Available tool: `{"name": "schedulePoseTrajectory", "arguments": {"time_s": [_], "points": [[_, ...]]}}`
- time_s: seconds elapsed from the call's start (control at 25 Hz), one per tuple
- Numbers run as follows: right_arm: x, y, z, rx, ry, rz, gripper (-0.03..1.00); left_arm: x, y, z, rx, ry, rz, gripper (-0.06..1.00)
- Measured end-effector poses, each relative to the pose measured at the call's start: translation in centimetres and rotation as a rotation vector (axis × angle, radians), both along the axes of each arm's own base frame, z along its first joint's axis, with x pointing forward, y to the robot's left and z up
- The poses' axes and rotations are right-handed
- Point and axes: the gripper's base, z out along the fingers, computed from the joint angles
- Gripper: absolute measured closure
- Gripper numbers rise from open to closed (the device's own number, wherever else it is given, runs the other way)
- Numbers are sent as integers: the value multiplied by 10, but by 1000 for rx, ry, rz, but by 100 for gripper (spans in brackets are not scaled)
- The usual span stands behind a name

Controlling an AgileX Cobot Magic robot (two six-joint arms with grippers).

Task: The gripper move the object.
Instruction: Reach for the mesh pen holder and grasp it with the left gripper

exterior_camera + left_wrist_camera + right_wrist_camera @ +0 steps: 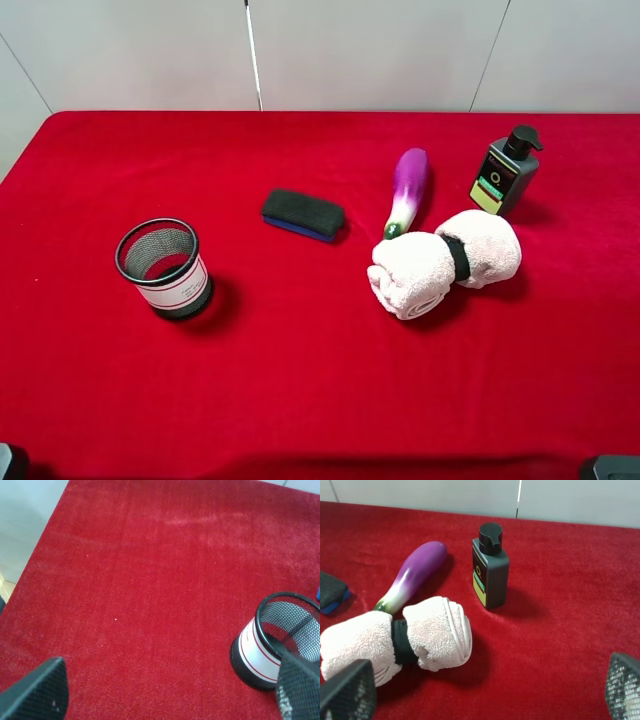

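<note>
We note the left hand [169, 692] spread wide and holding nothing; the mesh cup [165, 268] stands upright on the left part of the table [300, 400], beside one finger [300, 692] rather than between the two, so we judge that descending from this offset lands a finger on the rim and tips or shoves the light cup. Further right, the right hand [485, 690], equally wide and empty, faces the rolled towel [435, 630] and pump bottle [491, 577], and we expect a careless reach across to topple the bottle.

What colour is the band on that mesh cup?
The band is white, edged red; best in left wrist view.
</note>
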Motion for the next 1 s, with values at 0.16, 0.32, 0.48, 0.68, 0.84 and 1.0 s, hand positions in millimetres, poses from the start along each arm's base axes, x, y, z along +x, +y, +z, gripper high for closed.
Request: {"name": "schedulePoseTrajectory", "arguments": {"time_s": [0.16,0.32,0.48,0.68,0.84,1.0], "points": [[0,0,0,0,0,0,27,0,0,0,0,0,0,12],[0,0,0,0,0,0,27,0,0,0,0,0,0,12],[0,0,0,0,0,0,27,0,0,0,0,0,0,12],[0,0,0,0,0,0,27,0,0,0,0,1,0,12],[0,0,0,0,0,0,27,0,0,0,0,1,0,12],[0,0,0,0,0,0,27,0,0,0,-1,1,0,12]]}}
